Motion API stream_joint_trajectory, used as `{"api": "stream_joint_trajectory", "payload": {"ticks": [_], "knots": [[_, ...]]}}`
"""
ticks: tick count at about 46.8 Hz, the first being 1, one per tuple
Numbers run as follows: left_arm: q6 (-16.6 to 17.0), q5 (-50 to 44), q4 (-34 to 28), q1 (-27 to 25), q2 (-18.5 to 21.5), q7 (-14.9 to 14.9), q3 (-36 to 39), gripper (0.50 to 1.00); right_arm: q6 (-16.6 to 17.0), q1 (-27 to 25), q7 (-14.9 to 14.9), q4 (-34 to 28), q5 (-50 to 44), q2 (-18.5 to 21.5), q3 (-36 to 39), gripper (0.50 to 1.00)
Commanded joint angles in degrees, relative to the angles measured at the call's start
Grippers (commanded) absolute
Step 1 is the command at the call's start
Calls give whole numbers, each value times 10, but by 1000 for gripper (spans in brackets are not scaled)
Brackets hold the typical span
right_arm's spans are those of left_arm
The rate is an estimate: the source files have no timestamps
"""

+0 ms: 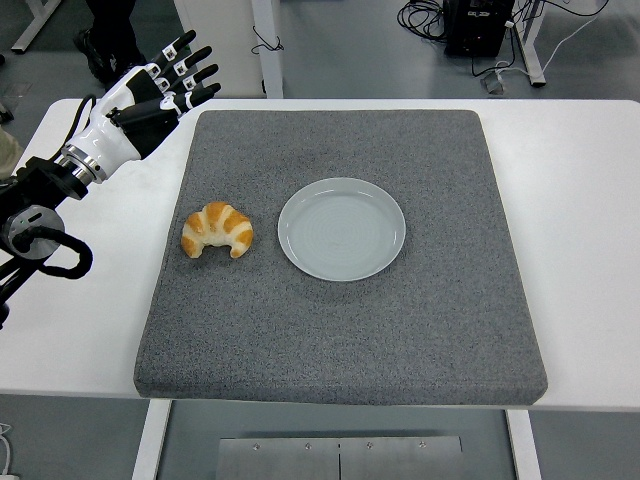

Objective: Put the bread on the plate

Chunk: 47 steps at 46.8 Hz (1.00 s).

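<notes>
— Grey mat (400, 330) covers most of the white surface (580, 200). Any brand, label or writing on anything?

— None that I can read. The mat is plain, the plate (342, 229) is plain pale grey-white, and the bread (217, 230) carries nothing.

— Where is the bread?

— It is a golden croissant lying on the mat's left part, just left of the plate and not touching it. Its two tips point toward the near edge. The plate sits around the middle of the mat with nothing on it.

— And the hand?

— The left hand (150, 95) hangs over the far left corner of the surface, just beyond the mat's far left corner and well apart from the bread. Its fingers (190, 72) are spread and straight, pointing right and away, holding nothing. The black arm (35, 215) runs back to the left edge, with a cable loop near the wrist.

— Anything else?

— Dark shoes (100, 55) of a person stand on the floor beyond the surface, far left.
</notes>
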Motion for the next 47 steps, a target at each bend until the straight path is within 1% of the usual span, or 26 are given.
{"api": "stream_joint_trajectory", "payload": {"ticks": [1,8,11,18,24,28,31,34,38,43,47], "knots": [[8,19,-31,1,17,0,0,986,0,0,1,0,0,0,0,1000],[30,55,-95,6,53,1,9,986,0,0,1,0,0,0,0,1000],[36,77,-110,6,67,1,17,986,0,0,1,0,0,0,0,1000],[57,152,-124,6,72,3,21,986,0,0,0,0,0,0,0,1000],[97,243,-135,6,79,6,53,986,0,0,0,0,0,0,0,1000],[127,283,-146,6,83,8,71,986,0,0,0,0,0,0,0,1000],[145,313,-157,6,90,16,82,986,0,0,0,0,0,0,0,1000],[170,359,-168,7,98,26,86,986,0,0,0,0,0,0,0,1000],[200,426,-182,10,108,47,90,986,0,0,0,0,0,0,0,1000],[215,490,-186,22,116,81,90,986,0,0,0,0,0,0,0,1000],[230,528,-186,28,116,95,90,986,0,0,0,0,0,0,0,1000]]}}
